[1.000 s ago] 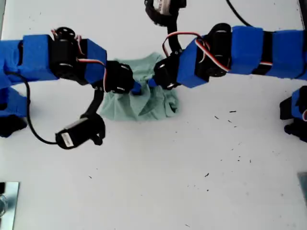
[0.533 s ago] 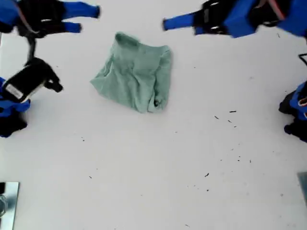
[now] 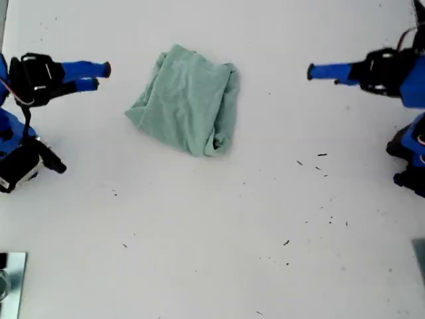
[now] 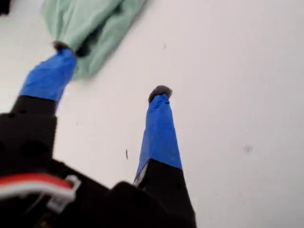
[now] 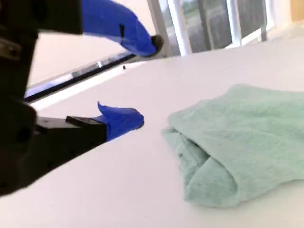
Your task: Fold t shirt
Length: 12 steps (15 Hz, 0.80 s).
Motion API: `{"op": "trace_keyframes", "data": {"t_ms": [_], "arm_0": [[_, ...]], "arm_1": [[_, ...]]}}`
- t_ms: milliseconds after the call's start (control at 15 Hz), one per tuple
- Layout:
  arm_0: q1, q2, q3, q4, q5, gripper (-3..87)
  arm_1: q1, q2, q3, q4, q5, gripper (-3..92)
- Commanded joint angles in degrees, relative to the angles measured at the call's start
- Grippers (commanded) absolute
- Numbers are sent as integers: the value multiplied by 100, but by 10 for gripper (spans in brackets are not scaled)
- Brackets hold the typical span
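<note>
On table (image 3: 219, 252): t shirt (image 3: 189, 100) bundled | both claws apparently open, clear

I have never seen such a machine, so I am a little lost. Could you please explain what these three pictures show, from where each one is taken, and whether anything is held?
These are two small robot arms, wrapped in blue, each ending in a two-fingered gripper. The exterior view looks down from above on a white table. One arm comes in from that view's left, the other arm from its right. Between them lies a pale green t shirt, gathered into a rough folded bundle.

The other two pictures come from cameras on the grippers themselves. One looks along my first gripper, the other along my second gripper, and both show the shirt. Both grippers are open and hold nothing. I cannot tell which arm carries which camera.
</note>
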Motion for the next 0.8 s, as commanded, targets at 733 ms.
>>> {"op": "trace_keyframes", "data": {"t_ms": [733], "arm_0": [[1863, 1169, 1740, 114, -1591, 140]], "arm_1": [[-694, 1195, 2619, 422, -1160, 191]]}}
